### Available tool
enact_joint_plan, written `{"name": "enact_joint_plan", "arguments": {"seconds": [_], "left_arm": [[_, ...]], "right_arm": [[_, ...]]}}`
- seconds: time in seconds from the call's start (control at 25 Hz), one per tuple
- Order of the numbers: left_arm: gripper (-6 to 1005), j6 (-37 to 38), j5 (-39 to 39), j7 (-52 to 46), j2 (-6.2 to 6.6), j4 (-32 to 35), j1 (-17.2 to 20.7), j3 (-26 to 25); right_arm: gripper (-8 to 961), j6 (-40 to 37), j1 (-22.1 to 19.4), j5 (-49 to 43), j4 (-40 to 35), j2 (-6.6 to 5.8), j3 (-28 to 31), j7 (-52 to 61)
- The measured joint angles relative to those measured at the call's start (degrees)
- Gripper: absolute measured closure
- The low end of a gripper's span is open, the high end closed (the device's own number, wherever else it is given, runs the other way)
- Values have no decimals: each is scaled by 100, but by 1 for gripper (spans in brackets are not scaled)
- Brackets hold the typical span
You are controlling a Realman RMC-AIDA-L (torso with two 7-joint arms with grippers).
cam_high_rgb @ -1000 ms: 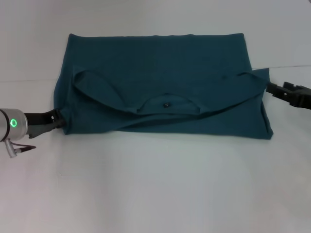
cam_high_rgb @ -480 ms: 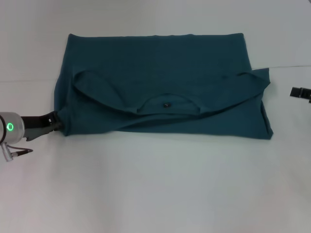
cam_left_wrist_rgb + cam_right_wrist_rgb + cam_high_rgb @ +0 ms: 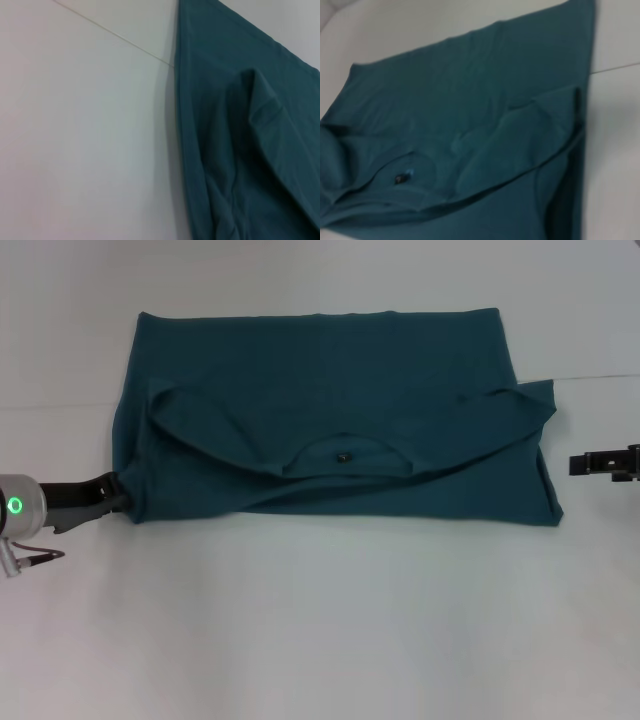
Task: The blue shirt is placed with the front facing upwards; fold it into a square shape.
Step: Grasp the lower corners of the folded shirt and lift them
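Counter (image 3: pixel 320 620): white, plain, crossed by a thin seam line (image 3: pixel 115 36) that meets the shirt's edge in the left wrist view.

Blue shirt (image 3: pixel 330 370): spread flat on the far half of the counter, folded into a wide rectangle. Both sleeves turned inward over the body, meeting at the neckline near the shirt's near edge. Same outline and same folds as one second ago.

Left tool (image 3: pixel 112 492): at the shirt's near-left corner, tip touching the cloth. Arm drawn slightly outward from the shirt compared with one second ago, with less of the wrist in the picture; green ring light (image 3: pixel 15 506) lit on the wrist. Clamped on the cloth.

Right tool (image 3: pixel 580 463): beside the shirt's right edge, clear of the cloth. One second ago, against the tip of the right sleeve fold; half a second ago, nearly out of the picture; now lower and nearer the shirt's near-right corner. Apart or together: cannot tell.

Left wrist view only: hemmed side edge of the shirt (image 3: pixel 260 150) seen close, with a raised sleeve fold lying on it. No tool visible there.

Right wrist view only: sleeve folds and neckline of the shirt (image 3: pixel 470 115) seen from the right edge. No tool visible there.

Label (image 3: pixel 343 455): small, dark, inside the neckline, also seen in the right wrist view (image 3: pixel 400 177). Writing too small to read.
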Motion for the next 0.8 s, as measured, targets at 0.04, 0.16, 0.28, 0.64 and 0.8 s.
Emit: {"name": "enact_joint_plan", "arguments": {"seconds": [0.04,0.16,0.28,0.64,0.8], "left_arm": [[956,12,-4,5,4,-15,10,0],[955,55,-8,43,6,-42,30,0],[955,75,-9,69,-1,-43,33,0],[955,144,-20,91,-24,-60,74,0],[955,157,-20,94,-31,-115,80,0]], "right_arm": [[61,-69,71,-105,-15,-9,0,37],[62,-221,303,-504,-25,-8,0,132],[63,-264,422,-712,-26,29,-5,147],[67,-85,461,-777,46,38,-102,150],[69,247,461,-781,322,37,-250,137]]}}
